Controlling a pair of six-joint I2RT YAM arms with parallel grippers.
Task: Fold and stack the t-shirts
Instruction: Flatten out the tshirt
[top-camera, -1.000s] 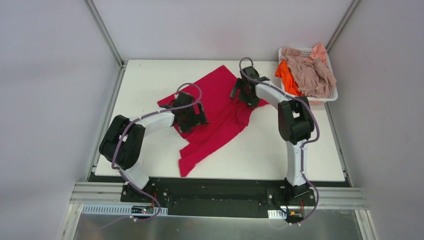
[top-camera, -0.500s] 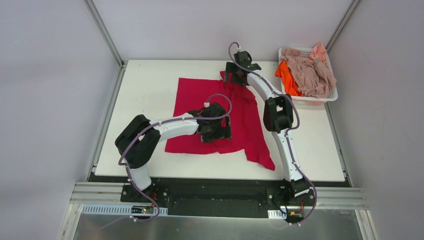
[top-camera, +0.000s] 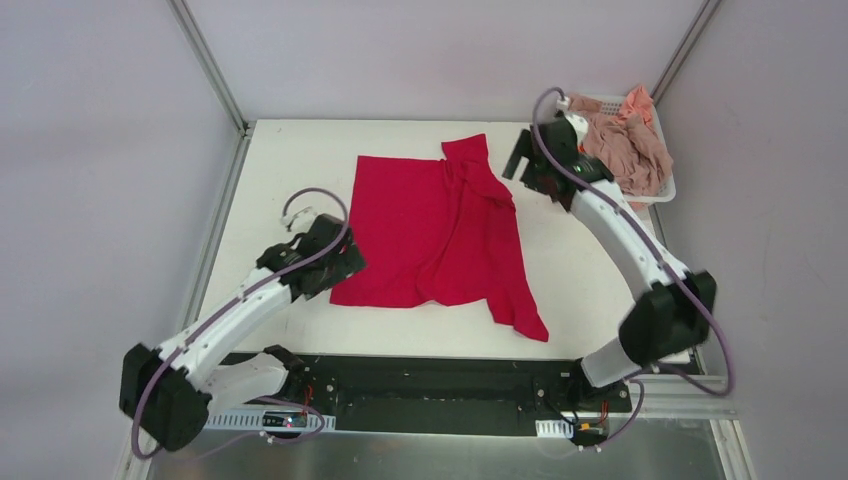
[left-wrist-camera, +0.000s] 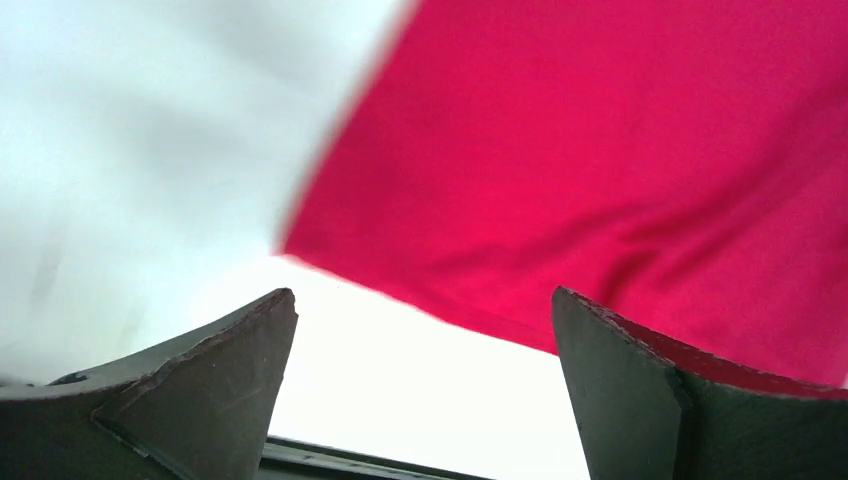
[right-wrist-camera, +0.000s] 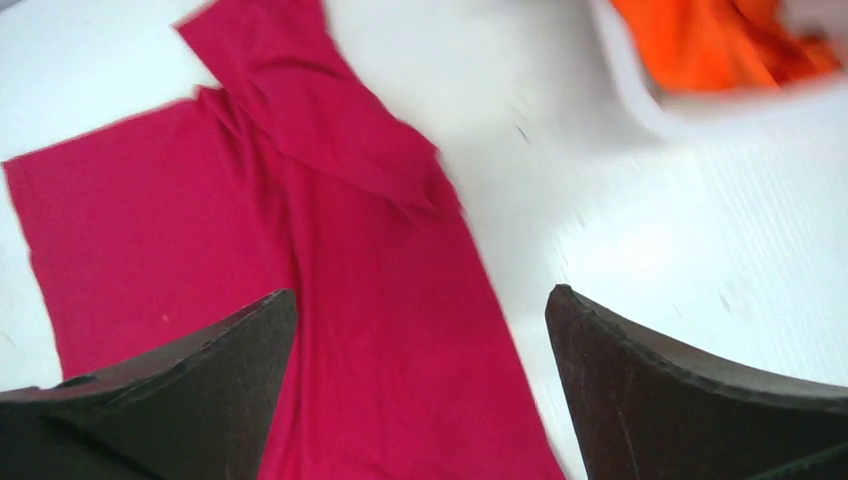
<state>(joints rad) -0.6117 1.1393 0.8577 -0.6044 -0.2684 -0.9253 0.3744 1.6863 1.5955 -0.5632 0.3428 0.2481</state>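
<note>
Risking a crooked fold: crimson red cloth t-shirt (top-camera: 430, 235) is lying with one sleeve bunched, while left gripper (left-wrist-camera: 422, 300) and right gripper (right-wrist-camera: 422, 295) are both hovering spread and empty.

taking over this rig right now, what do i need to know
Left gripper: open, empty, by the near left corner of the red shirt.
Right gripper: open, empty, between the red shirt and the basket.
The red shirt lies spread on the table, its right side rumpled, not folded yet.
The orange shirt and beige shirts are in the basket.
Done: one shirt laid out.
Left: smooth and fold it, do the rest, stack them all.
</note>
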